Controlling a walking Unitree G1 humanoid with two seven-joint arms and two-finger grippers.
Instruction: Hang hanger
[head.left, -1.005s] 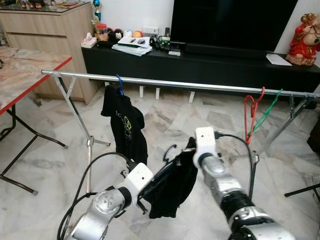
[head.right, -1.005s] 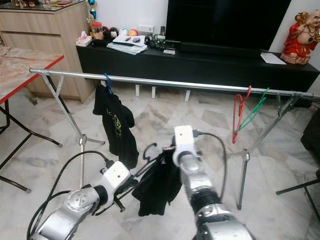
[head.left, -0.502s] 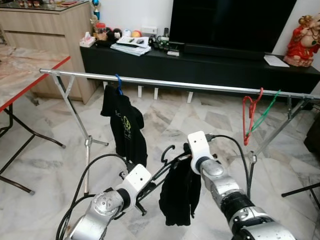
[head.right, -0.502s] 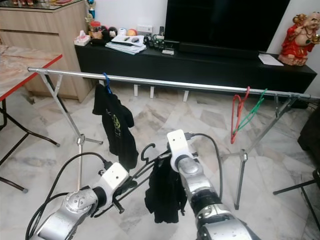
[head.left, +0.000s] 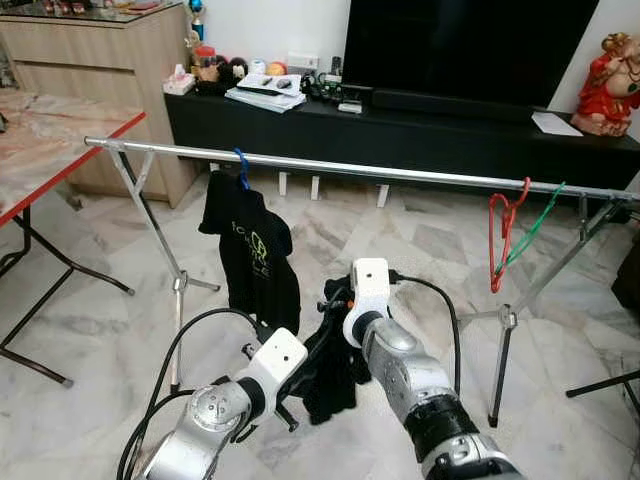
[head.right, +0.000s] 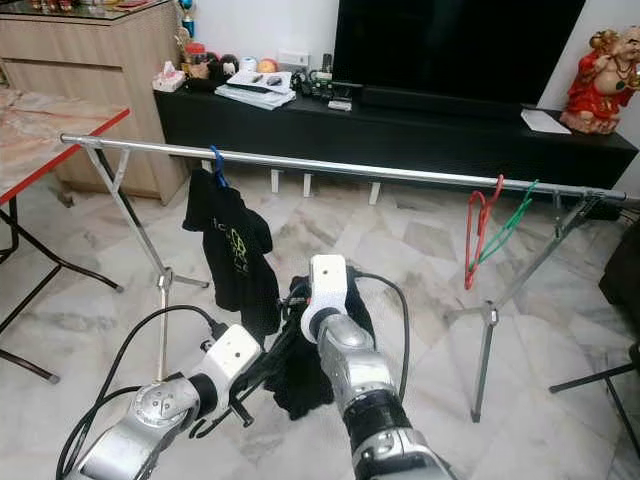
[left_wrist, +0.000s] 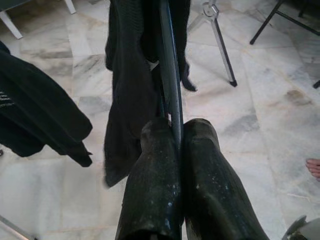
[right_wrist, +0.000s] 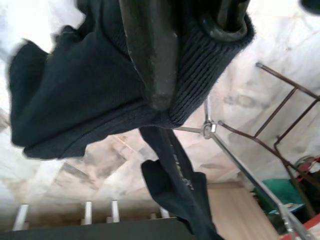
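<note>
Since a moment ago the right arm has swung in toward the left, so the black garment (head.left: 330, 365) on its black hanger (left_wrist: 170, 75) now hangs bunched between the two arms, below and in front of the silver rail (head.left: 400, 172). From the left, the left gripper (left_wrist: 175, 150) has its jaws clamped together on the hanger's thin bar. The right gripper (right_wrist: 165, 60) presses into the garment's knit; whether its jaws grip cannot be told.
</note>
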